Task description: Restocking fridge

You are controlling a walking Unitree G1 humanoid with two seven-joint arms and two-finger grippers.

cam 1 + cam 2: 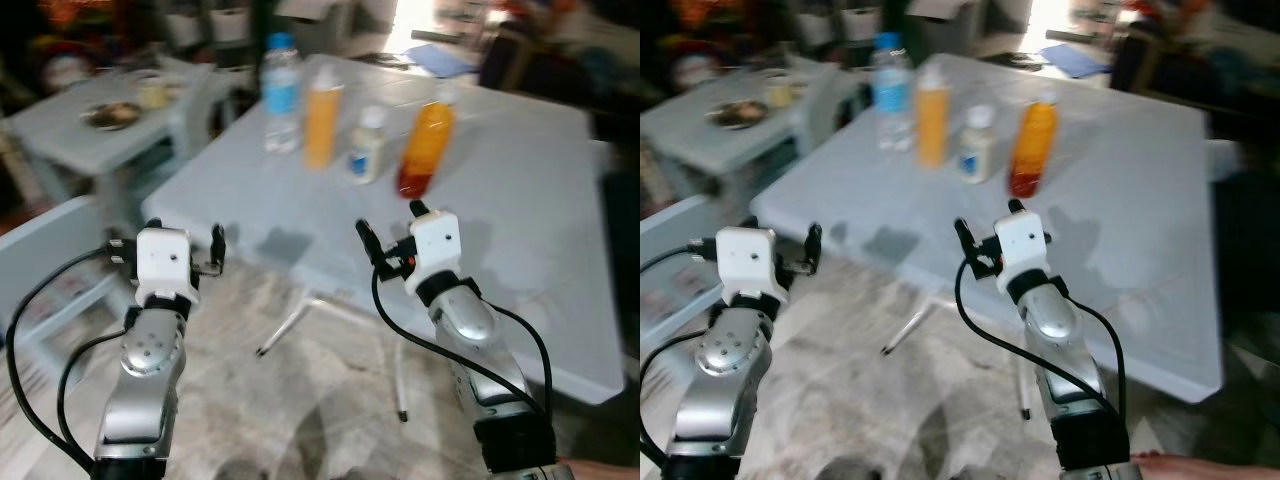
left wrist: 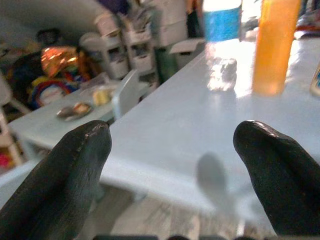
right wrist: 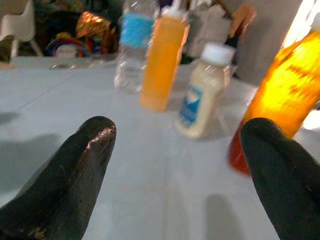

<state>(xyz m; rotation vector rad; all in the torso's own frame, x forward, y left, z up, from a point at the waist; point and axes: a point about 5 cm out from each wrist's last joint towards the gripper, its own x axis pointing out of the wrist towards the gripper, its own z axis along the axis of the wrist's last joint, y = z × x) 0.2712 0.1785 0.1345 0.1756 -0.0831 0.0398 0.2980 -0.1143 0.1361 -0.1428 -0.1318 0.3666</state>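
Right gripper (image 1: 388, 232) and left gripper (image 1: 165, 243): open, empty. Ahead on bench (image 1: 520, 200): water bottle (image 1: 281, 95), orange-filled bottles (image 1: 322, 125).

Two silver jointed arms end in white boxy wrist blocks, looping black cables alongside; each pincer (image 1: 165, 245) (image 1: 388, 232) carries rounded black fingers (image 3: 75, 165).

I see a smooth, faintly glossy pale bench (image 1: 520, 200); clear plastic water bottle (image 1: 281, 92); my pincer fingers (image 3: 75, 170) look matt black, slightly sheened.
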